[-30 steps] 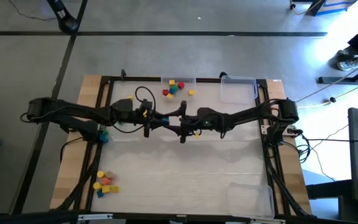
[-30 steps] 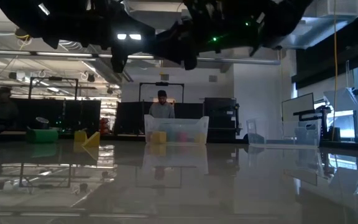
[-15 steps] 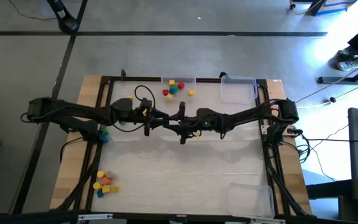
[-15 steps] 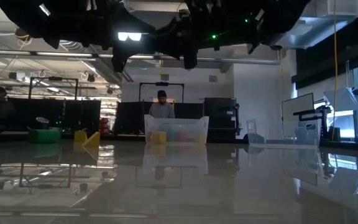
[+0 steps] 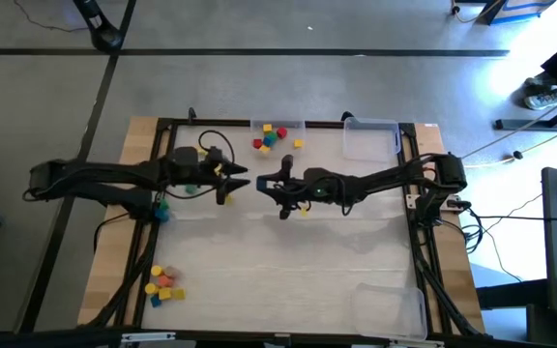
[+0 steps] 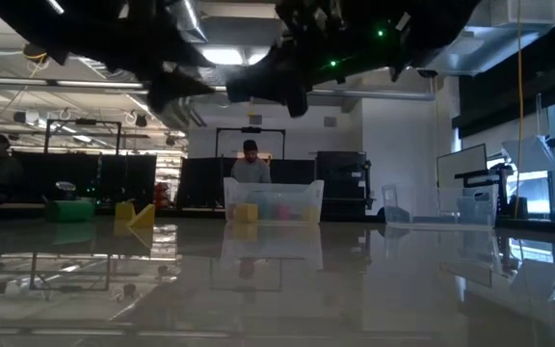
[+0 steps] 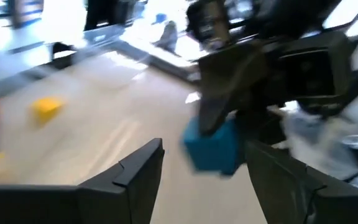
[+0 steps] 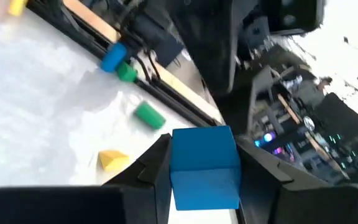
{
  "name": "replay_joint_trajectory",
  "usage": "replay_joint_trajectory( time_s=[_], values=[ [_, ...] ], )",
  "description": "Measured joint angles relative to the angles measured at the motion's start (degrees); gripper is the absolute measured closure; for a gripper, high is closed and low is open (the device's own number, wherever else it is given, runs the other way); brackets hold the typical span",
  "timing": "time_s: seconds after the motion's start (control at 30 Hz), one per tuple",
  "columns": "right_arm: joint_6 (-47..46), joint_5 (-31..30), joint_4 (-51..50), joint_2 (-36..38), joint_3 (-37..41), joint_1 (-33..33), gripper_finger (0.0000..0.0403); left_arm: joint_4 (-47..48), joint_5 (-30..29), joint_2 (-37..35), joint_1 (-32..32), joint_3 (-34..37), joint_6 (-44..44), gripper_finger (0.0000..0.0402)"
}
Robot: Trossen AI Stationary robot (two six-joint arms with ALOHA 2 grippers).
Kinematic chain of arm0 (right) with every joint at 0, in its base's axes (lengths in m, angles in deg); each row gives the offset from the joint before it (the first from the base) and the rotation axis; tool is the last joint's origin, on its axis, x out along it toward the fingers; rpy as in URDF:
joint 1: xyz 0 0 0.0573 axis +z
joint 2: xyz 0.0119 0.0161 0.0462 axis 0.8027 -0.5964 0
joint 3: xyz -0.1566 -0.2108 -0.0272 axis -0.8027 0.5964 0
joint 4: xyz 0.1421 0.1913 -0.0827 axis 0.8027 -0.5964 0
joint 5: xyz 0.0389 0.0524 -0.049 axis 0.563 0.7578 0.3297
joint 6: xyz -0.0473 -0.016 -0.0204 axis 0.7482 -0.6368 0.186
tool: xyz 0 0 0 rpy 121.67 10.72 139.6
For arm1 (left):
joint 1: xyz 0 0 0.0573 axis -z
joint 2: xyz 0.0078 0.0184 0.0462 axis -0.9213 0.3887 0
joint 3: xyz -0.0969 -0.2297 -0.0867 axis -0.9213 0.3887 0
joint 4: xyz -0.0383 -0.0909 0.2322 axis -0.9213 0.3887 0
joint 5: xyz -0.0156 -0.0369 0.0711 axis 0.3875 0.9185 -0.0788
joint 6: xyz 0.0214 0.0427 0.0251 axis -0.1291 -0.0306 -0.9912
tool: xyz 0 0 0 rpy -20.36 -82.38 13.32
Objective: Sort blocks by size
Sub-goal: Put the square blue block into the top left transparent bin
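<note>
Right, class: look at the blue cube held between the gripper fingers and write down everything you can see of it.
The blue cube is a plain, matte, solid-coloured block with flat faces and square edges. It sits clamped between the right gripper's two dark fingers, which press on opposite sides. It is held up in the air above the pale table, near its middle. The left gripper, fingers apart, faces it from close by without touching it.

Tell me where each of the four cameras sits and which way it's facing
High view: overhead, straight down on the table; both arms meet mid-table.
Low view: table height, facing the room; arms overhead.
Left wrist view: past the open left gripper at the blue block.
Right wrist view: right gripper clamps that blue block.
Shared: both wrist views show the block.
</note>
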Motion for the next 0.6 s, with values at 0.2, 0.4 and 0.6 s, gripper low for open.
replay_joint_trajectory(
  time_s=[0.2, 0.4, 0.6],
  values=[
    [-2.3, -9.8, -6.4, 1.5, -1.0, -2.4, 0.0268, 18.1, -15.0, -5.6, -0.6, 0.0, -0.7, 0.0187],
    [-10.1, -9.8, -17.9, 1.8, -3.9, -11.5, 0.0268, 24.6, -21.0, -4.7, -0.6, 0.0, -0.3, 0.0189],
    [-21.2, 4.1, -23.7, 1.8, -5.4, -22.9, 0.0268, 24.6, -21.0, -2.9, -0.5, 0.0, -0.6, 0.019]
  ],
)
